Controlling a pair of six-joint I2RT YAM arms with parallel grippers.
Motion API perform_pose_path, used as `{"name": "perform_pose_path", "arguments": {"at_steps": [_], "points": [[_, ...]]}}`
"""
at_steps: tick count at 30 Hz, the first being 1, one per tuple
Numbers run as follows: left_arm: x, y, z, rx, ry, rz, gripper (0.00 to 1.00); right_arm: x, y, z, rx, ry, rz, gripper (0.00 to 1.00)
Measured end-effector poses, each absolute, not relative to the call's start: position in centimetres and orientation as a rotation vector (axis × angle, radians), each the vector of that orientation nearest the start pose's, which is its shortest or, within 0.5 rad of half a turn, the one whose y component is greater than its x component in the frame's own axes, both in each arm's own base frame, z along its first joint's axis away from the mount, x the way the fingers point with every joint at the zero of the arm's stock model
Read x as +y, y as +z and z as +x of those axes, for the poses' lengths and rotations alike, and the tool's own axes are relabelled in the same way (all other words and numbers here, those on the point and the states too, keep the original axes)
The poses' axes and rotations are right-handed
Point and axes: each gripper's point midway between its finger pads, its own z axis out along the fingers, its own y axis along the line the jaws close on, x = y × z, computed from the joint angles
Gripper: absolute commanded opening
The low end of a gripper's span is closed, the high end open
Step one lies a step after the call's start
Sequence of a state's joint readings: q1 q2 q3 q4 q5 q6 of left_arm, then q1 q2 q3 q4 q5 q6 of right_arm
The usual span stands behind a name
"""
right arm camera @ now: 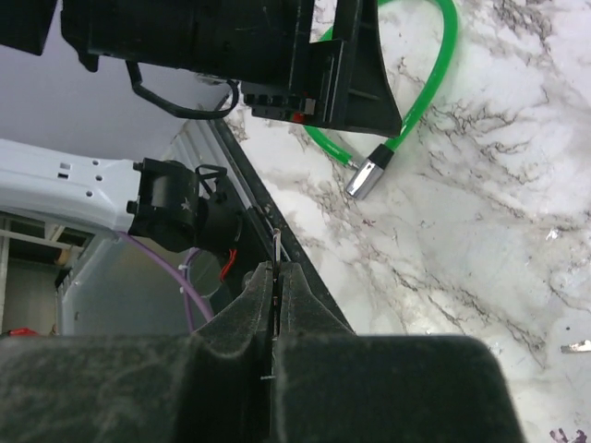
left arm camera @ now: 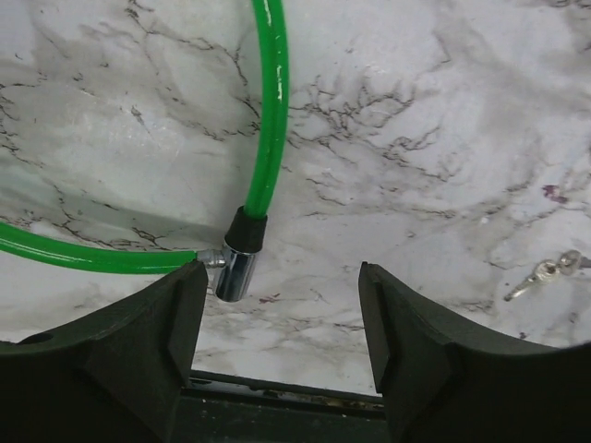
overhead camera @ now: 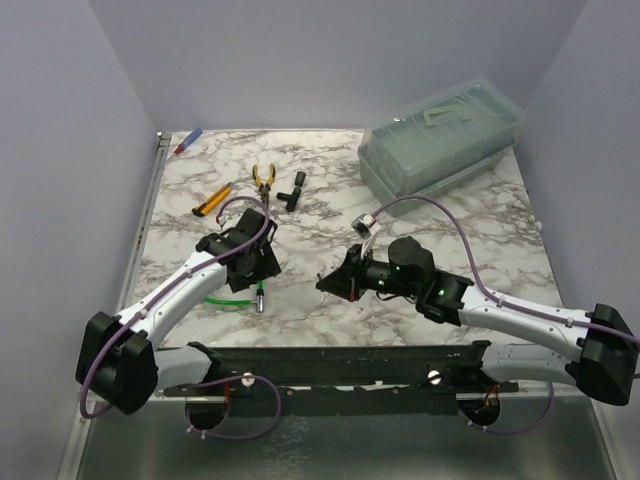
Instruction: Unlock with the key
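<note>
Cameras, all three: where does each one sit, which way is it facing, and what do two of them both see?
Top external: above and behind the robot, looking down on the marble table; left gripper and right gripper show.
Left wrist: on the left arm, facing down at the green cable and its silver end; its open fingers show.
Right wrist: on the right arm, looking low across the table toward the left gripper; its shut fingers show.
Shared: every view shows the cable.
</note>
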State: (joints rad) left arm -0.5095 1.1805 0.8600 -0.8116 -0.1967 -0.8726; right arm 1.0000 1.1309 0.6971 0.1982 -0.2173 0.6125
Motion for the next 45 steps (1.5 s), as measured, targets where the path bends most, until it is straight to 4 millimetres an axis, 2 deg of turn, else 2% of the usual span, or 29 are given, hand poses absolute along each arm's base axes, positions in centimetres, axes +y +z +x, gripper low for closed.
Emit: {"name": "perform_pose_path", "arguments": {"at_steps": [5,9,14,16,20,24,30,32,34,38,40,45], "points": [[-11.6,6.9,21.8,2.700,-0.078,-0.551,0.68,34.6,20.7,14.8,1.956,1.303,-0.540,0.00],[-11.5,4.6,21.8,2.751,-0.020,-0.547,0.60,34.3,21.1,14.6,1.943,1.313,-0.534,0.00],[-11.4,2.1,22.1,2.795,0.032,-0.518,0.55,33.9,21.4,14.4,1.928,1.321,-0.530,0.00],[-11.6,1.7,22.4,2.803,0.038,-0.500,0.43,33.8,21.3,14.3,1.932,1.321,-0.530,0.00],[-11.7,1.6,22.8,2.802,0.034,-0.477,0.00,33.6,21.0,14.2,1.939,1.323,-0.525,0.00],[-12.2,1.6,22.7,2.813,-0.003,-0.460,0.00,33.3,20.9,14.0,1.941,1.329,-0.517,0.00],[-12.7,2.0,22.8,2.825,-0.063,-0.451,0.00,33.3,20.7,14.1,1.933,1.351,-0.502,0.00],[-13.7,2.6,23.4,2.820,-0.131,-0.430,0.00,33.4,20.4,14.3,1.928,1.392,-0.486,0.00],[-15.4,4.2,24.7,2.798,-0.238,-0.390,0.00,33.4,19.5,15.1,1.937,1.435,-0.448,0.00],[-17.9,7.6,27.5,2.723,-0.417,-0.322,0.00,33.5,16.2,16.5,2.029,1.496,-0.372,0.00],[-18.8,9.1,28.9,2.688,-0.500,-0.292,0.00,34.1,15.2,16.4,2.063,1.528,-0.373,0.01],[-19.8,10.5,30.4,2.673,-0.613,-0.263,0.00,35.7,14.8,16.5,2.076,1.597,-0.413,0.00]]}}
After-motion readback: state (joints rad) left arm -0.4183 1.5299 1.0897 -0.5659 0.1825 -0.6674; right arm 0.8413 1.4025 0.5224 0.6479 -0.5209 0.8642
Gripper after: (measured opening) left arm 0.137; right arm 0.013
